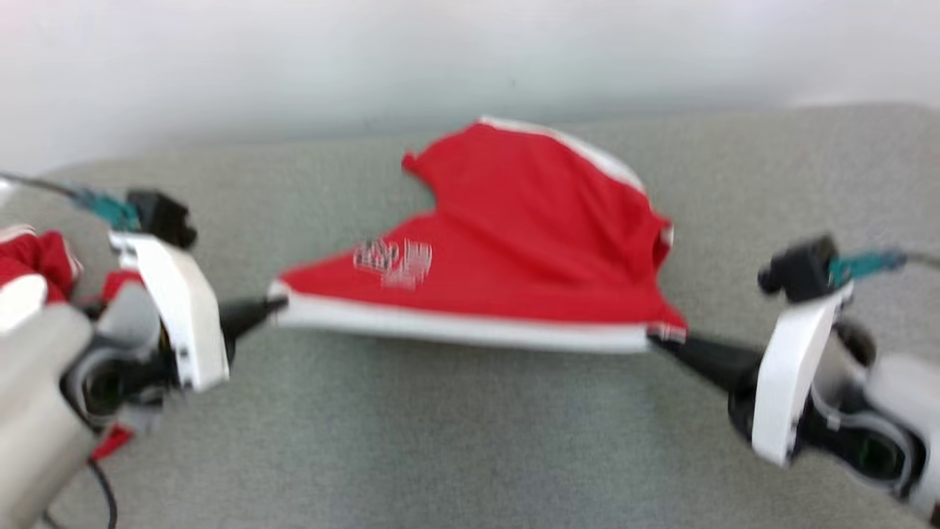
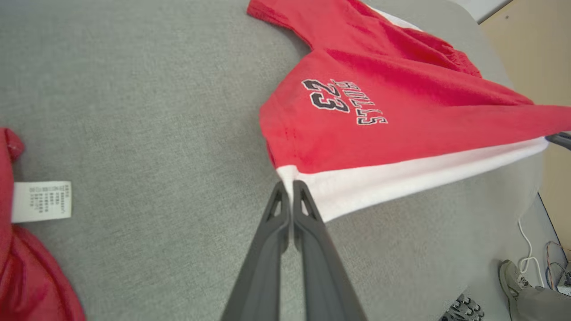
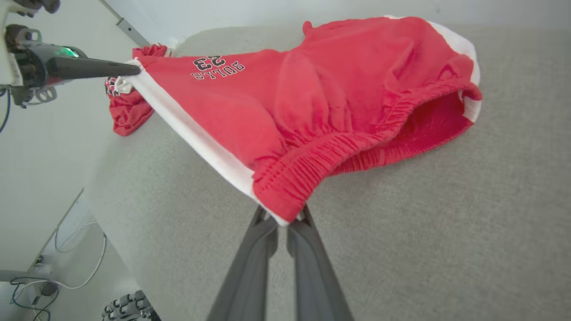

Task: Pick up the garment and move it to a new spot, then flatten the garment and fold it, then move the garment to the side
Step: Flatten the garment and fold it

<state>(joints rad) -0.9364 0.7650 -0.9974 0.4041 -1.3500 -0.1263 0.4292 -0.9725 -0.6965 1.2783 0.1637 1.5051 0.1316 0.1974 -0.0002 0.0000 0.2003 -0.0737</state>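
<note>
across the middle of the head view, holding the garment (image 1: 514, 242) stretched along its white stripe, low over the grey surface (image 1: 470, 441). at the left end of the stripe, pinched by the left gripper (image 1: 268, 307), closed tight on the hem corner, with fingertips (image 2: 276, 214) pressed together at the white edge in the left wrist view. at the right end, pinched by the right gripper (image 1: 657, 339), closed narrow on the waistband corner, with elastic bunched just above the fingers (image 3: 263, 240) in the right wrist view. resting with the far part of the fabric on the surface, upper centre of the frame, and lifted only at the near edge. probably in the step of moving or spreading out, with folding not yet done.

gripping only small corners, so could slip out if pulled apart too hard, most likely at the thick elastic side. could also sag and crease in the middle if brought too close together. lying at the left edge of the frame, other red cloth (image 1: 33, 257), near the left arm; could be caught and dragged if swinging to that side.
</note>
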